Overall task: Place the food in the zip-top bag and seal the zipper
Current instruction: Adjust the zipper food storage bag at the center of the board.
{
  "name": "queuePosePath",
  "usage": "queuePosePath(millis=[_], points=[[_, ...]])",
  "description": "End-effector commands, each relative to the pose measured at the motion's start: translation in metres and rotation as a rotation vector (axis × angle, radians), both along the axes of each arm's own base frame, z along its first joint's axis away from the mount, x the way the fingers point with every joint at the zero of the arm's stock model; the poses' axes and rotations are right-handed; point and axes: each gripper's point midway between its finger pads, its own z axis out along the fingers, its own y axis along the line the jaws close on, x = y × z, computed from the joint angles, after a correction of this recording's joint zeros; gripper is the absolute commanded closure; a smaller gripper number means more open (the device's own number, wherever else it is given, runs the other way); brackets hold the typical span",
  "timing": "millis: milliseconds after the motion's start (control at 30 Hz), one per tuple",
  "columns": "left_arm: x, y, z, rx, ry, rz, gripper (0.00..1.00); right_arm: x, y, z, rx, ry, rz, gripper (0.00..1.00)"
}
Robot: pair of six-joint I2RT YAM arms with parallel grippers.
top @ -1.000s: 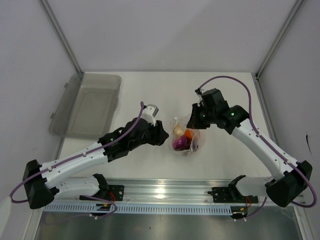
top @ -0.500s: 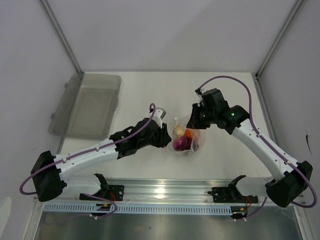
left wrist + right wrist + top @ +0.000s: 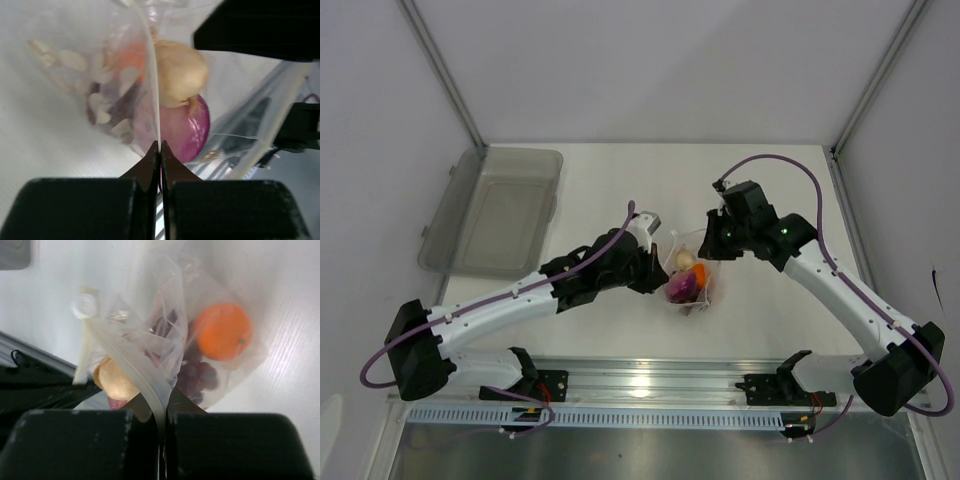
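While two robot arms pinch its top edge from either side, the zip-top bag (image 3: 692, 275) sits mid-table. All the food is inside: orange (image 3: 222, 331), purple onion (image 3: 187, 127), garlic bulb (image 3: 177, 72) and dark berries (image 3: 197, 377). The left gripper (image 3: 159, 146) and right gripper (image 3: 162, 402) are each clamped tight on the zipper (image 3: 125, 365). Loading looks finished. Sealing seems to remain, though how much is pressed closed is unclear.

Pretty bare setup: white bench (image 3: 620, 175) boxed in by plain white walls (image 3: 650, 60), silver frame posts (image 3: 442, 75) at the back corners, aluminium rail (image 3: 650, 375) up front.
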Motion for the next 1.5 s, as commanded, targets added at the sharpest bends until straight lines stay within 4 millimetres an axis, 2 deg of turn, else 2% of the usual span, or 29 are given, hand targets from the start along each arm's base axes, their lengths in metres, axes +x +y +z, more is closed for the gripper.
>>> queuePosePath(millis=[0, 67, 200, 300, 333, 400, 500, 533, 633, 667, 767, 800, 833, 933, 1033, 1100, 1167, 1367, 1433, 1467], points=[[-0.009, -0.022, 0.063, -0.144, -0.037, -0.101, 0.99, 0.013, -0.014, 0.001, -0.068, -0.06, -0.044, 1.0], [-0.01, -0.026, 0.081, -0.179, -0.046, -0.114, 0.99, 0.014, -0.014, 0.007, -0.064, -0.07, -0.043, 1.0], [-0.013, -0.025, 0.09, -0.191, -0.032, -0.113, 0.99, 0.012, -0.012, 0.033, -0.027, -0.108, -0.046, 1.0], [-0.017, -0.022, 0.097, -0.202, -0.03, -0.12, 0.99, 0.007, -0.011, 0.044, -0.015, -0.128, -0.036, 1.0], [-0.015, -0.021, 0.098, -0.203, -0.036, -0.109, 0.99, 0.007, -0.012, 0.041, -0.021, -0.124, -0.034, 1.0], [-0.012, -0.019, 0.087, -0.181, -0.017, -0.079, 0.99, 0.006, -0.013, 0.025, -0.046, -0.096, -0.034, 1.0], [-0.003, -0.018, 0.057, -0.13, 0.046, -0.049, 0.99, 0.006, -0.011, 0.001, -0.057, -0.058, -0.033, 1.0], [-0.005, -0.021, 0.039, -0.098, 0.092, -0.057, 1.0, 0.007, -0.009, -0.004, -0.054, -0.052, -0.031, 1.0], [-0.003, -0.02, 0.019, -0.086, 0.139, -0.046, 0.99, 0.006, -0.009, -0.014, -0.076, -0.023, -0.03, 1.0], [-0.004, -0.019, 0.028, -0.117, 0.127, -0.046, 1.0, 0.005, -0.008, -0.013, -0.081, -0.023, -0.024, 1.0], [-0.004, -0.016, 0.045, -0.162, 0.083, -0.042, 0.99, 0.004, -0.007, 0.009, -0.064, -0.067, -0.023, 1.0], [-0.003, -0.012, 0.059, -0.181, 0.053, -0.028, 0.99, 0.002, -0.004, 0.016, -0.052, -0.08, -0.014, 1.0], [-0.002, -0.009, 0.063, -0.18, 0.041, -0.02, 0.99, 0.002, -0.003, 0.025, -0.039, -0.096, -0.013, 1.0], [-0.001, -0.006, 0.08, -0.2, 0.006, -0.017, 0.99, -0.008, 0.005, 0.031, -0.017, -0.095, 0.022, 1.0], [0.001, -0.01, 0.068, -0.173, 0.029, -0.026, 0.99, -0.01, 0.009, 0.019, -0.022, -0.082, 0.032, 1.0], [0.002, -0.013, 0.059, -0.16, 0.052, -0.034, 0.99, -0.012, 0.008, 0.001, -0.048, -0.038, 0.024, 1.0], [0.002, -0.016, 0.053, -0.155, 0.063, -0.05, 0.99, -0.014, 0.009, -0.006, -0.048, -0.024, 0.029, 1.0], [0.007, -0.017, 0.053, -0.169, 0.064, -0.071, 1.0, -0.021, 0.005, -0.003, -0.053, -0.029, 0.042, 1.0], [0.006, -0.019, 0.055, -0.179, 0.059, -0.095, 0.99, -0.023, 0.002, -0.002, -0.069, -0.025, 0.048, 0.92], [0.006, -0.02, 0.058, -0.187, 0.057, -0.107, 0.99, -0.024, 0.001, -0.001, -0.071, -0.029, 0.051, 0.86]])
